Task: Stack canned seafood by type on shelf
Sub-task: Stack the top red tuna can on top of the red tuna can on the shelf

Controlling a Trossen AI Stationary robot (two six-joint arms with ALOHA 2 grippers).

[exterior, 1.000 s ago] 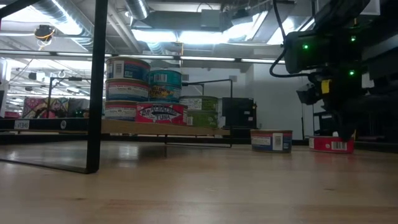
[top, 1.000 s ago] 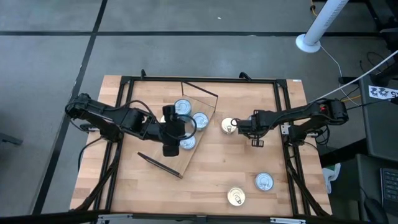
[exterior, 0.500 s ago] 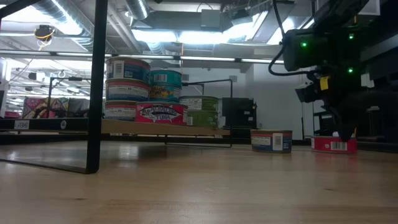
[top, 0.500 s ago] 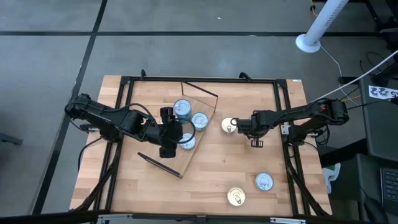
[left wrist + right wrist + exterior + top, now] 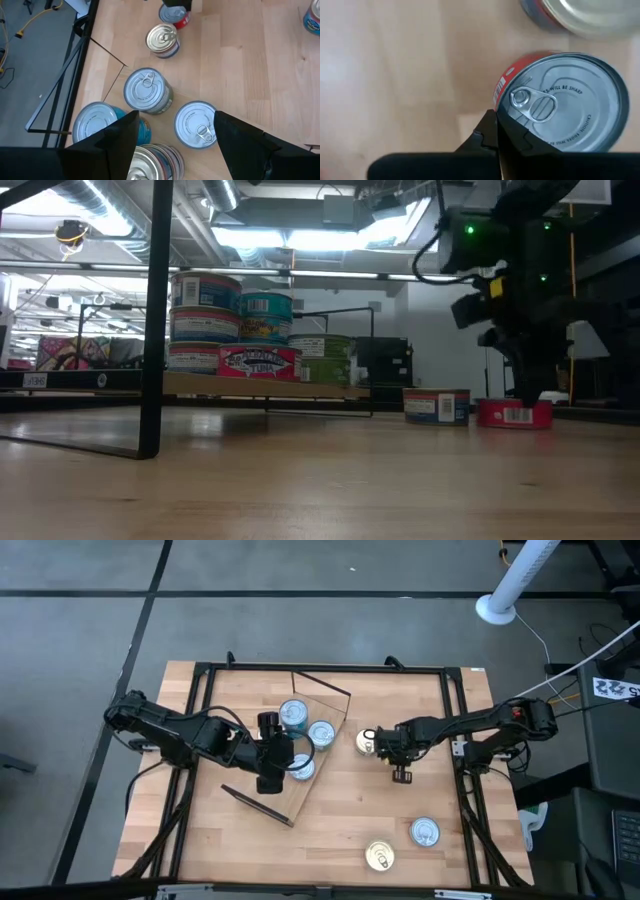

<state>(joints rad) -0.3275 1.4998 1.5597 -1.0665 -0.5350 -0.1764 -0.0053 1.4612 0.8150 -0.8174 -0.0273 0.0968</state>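
Observation:
A red-sided tin (image 5: pixel 565 107) with a silver pull-tab lid stands on the table right of the shelf; it also shows in the low view (image 5: pixel 513 415). My right gripper (image 5: pixel 499 131) is shut and points down onto it (image 5: pixel 527 400). Beside it stands a gold-lidded tin (image 5: pixel 368 743) with a blue-red label (image 5: pixel 436 406). The shelf (image 5: pixel 272 802), a plywood board, carries several tins (image 5: pixel 240 330), some stacked. My left gripper (image 5: pixel 172 135) hovers open above those tins (image 5: pixel 148 90), touching none. My right gripper touches the red-sided tin with its shut fingertips (image 5: pixel 495 125) at the lid's rim (image 5: pixel 506 102), next to the pull tab. The fingers come from above, pointing down. The tin stands flat on the table, lid up.
Near the table's front edge stand a silver-topped tin (image 5: pixel 425 832) and a gold-lidded tin (image 5: pixel 379 856). A dark metal frame (image 5: pixel 320 668) runs around the tabletop. One dark upright bar (image 5: pixel 155 320) stands close in the low view.
My right gripper has moved toward the table's left, toward the shelf. The red-sided tin has slid along the table with it and now stands closer to the blue-red labelled tin. It stays upright.

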